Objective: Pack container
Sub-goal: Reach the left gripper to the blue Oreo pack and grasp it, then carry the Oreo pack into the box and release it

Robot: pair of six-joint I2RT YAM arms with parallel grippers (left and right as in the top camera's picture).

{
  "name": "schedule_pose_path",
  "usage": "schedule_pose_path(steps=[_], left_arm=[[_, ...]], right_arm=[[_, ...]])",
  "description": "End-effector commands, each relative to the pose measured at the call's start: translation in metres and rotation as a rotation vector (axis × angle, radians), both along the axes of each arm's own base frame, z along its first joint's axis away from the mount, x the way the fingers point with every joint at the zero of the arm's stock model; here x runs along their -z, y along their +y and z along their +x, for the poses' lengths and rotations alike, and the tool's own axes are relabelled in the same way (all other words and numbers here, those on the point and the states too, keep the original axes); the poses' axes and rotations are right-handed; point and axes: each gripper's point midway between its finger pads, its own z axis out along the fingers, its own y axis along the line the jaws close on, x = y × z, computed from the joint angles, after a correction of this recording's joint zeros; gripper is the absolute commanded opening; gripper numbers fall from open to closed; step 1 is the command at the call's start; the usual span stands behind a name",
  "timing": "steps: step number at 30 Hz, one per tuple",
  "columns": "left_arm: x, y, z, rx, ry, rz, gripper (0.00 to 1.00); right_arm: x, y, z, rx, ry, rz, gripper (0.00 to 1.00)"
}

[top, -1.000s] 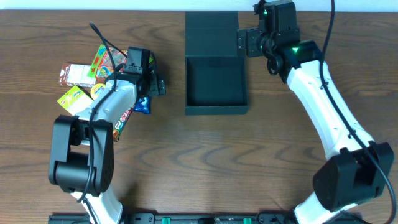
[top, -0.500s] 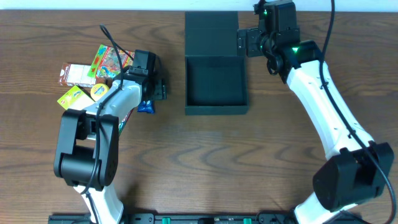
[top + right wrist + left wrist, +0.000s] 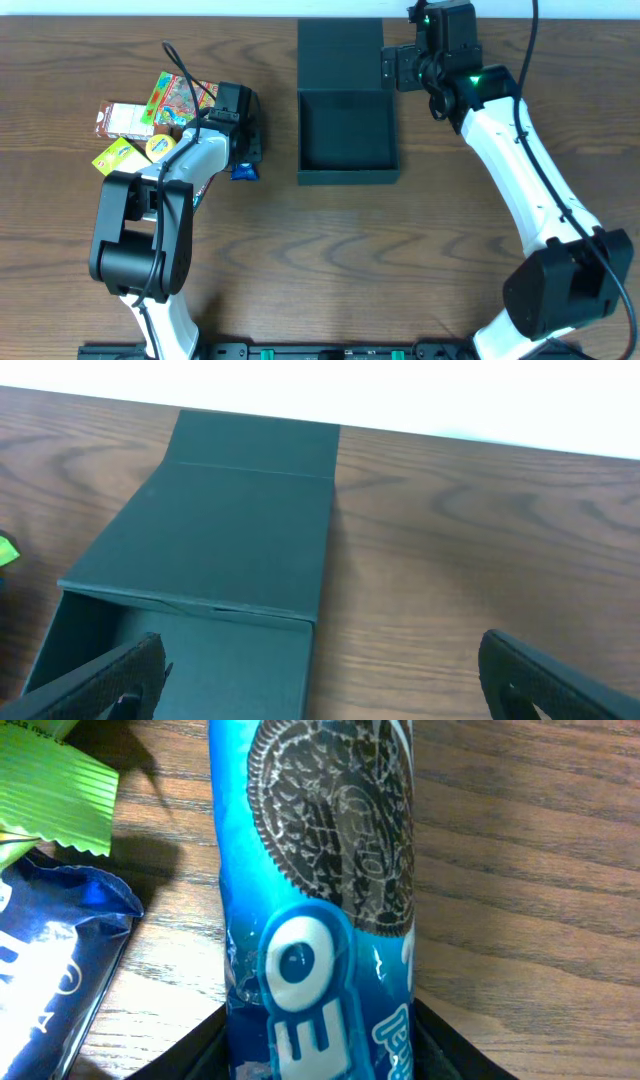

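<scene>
Left gripper (image 3: 320, 1045): jaws narrowed onto a blue Oreo packet (image 3: 320, 870), fingers against both long sides. Packet lies flat on the wood table (image 3: 530, 870). Just left of it: dark blue packet (image 3: 50, 970), green packet (image 3: 60, 800). Farther right, apart from the snacks: container (image 3: 347, 177), open, lid (image 3: 340, 55) folded back flat toward the far edge. Right gripper (image 3: 390, 70): jaws wide, gripping nothing, just beside the lid's right edge.

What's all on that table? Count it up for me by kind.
Robot arms: 2, the left arm and the right arm
Boxes: 1, the container, lid open
Snack packets: at least 5, the Oreo packet, dark blue packet, lime-green packet, brown packet, multicoloured packet
Total: at least 8; the left arm may hide more packets.
</scene>
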Motion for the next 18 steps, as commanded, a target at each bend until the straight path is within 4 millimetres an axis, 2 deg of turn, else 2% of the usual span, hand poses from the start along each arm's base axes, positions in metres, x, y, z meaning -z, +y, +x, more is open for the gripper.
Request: schedule_pose_path(steps=[1,6,10,13,16,18], left_arm=[[-0.001,-0.002,0.004,-0.019,-0.003,-0.006,0.45],[-0.010,-0.004,0.012,-0.019,-0.017,-0.009,0.39],[-0.033,-0.006,0.028,-0.019,-0.050,-0.012,0.35],[-0.060,-0.010,0.043,0.000,-0.079,-0.009,0.28],[-0.099,-0.016,0.059,0.007,-0.130,0.036,0.20],[-0.119,-0.027,0.065,0.027,-0.163,0.045,0.20]], right_arm=[[0.009,-0.004,0.001,0.000,0.016,-0.017,0.99],[0.009,-0.012,0.003,0.016,0.016,-0.017,0.99],[0.008,-0.024,0.005,0.046,0.014,-0.026,0.99],[0.009,-0.044,0.008,0.096,0.014,-0.043,0.99],[0.010,-0.067,0.009,0.140,0.024,-0.043,0.99],[0.011,-0.077,0.009,0.159,0.030,-0.045,0.99]])
